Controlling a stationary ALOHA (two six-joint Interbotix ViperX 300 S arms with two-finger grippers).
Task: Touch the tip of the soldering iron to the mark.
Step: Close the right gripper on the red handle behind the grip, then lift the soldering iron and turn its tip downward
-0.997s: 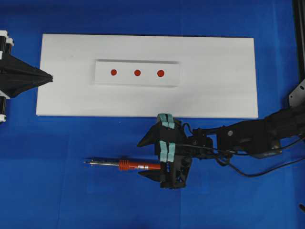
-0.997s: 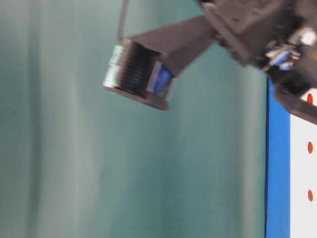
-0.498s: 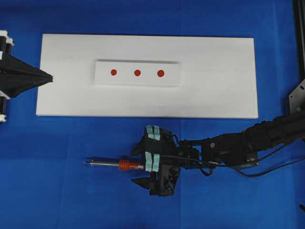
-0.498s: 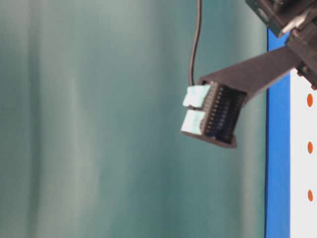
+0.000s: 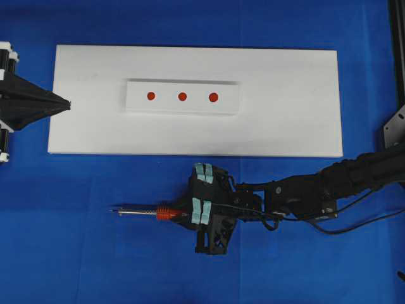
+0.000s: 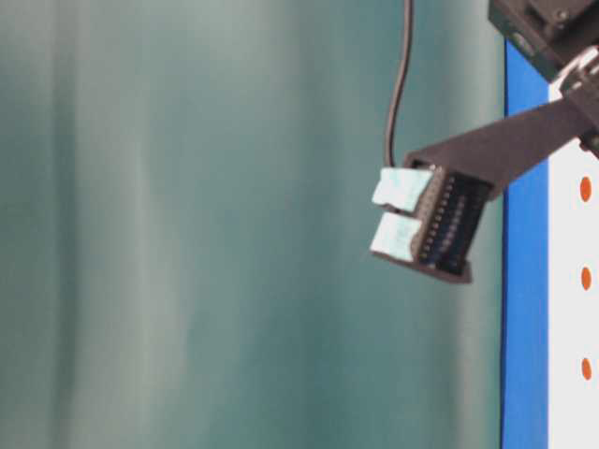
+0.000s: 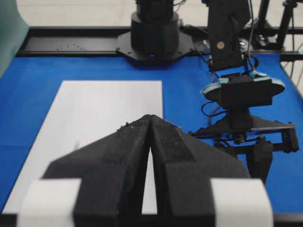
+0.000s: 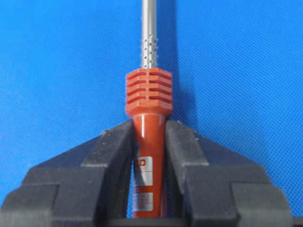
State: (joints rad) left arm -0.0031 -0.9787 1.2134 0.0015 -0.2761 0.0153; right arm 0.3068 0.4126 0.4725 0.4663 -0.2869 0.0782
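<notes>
While the right pincer [image 8: 148, 142] presses its two black fingers [image 8: 113, 151] against either side of the soldering iron [image 8: 147, 123], a slim pen-like tool with a smooth orange-red plastic handle, the grasping step looks just completed and the lift has not begun. Between the fingers sits the handle, close behind its ribbed collar; ahead of the pincer the thin silver metal shaft runs straight out over the blue cloth-covered table [image 8: 57, 71], on which the tool appears to lie flat. From overhead, the tip points away from the pincer toward the left, parallel to the near long edge of the flat white rectangular board [image 5: 291, 126], which lies just beyond the pincer. Farther off on that board is a raised white strip [image 5: 182, 97] carrying three round red marks [image 5: 182, 96] in a row. Farthest away, at the board's left end, the left pincer [image 5: 60, 103] rests with its black jaws pressed together on nothing, apart from the work.

Judging by this, the next move calls for raising the iron clear of the cloth without letting it twist in the grip, swinging the tip toward the strip, and lowering it gently onto a mark; which of the three is meant cannot be told.
</notes>
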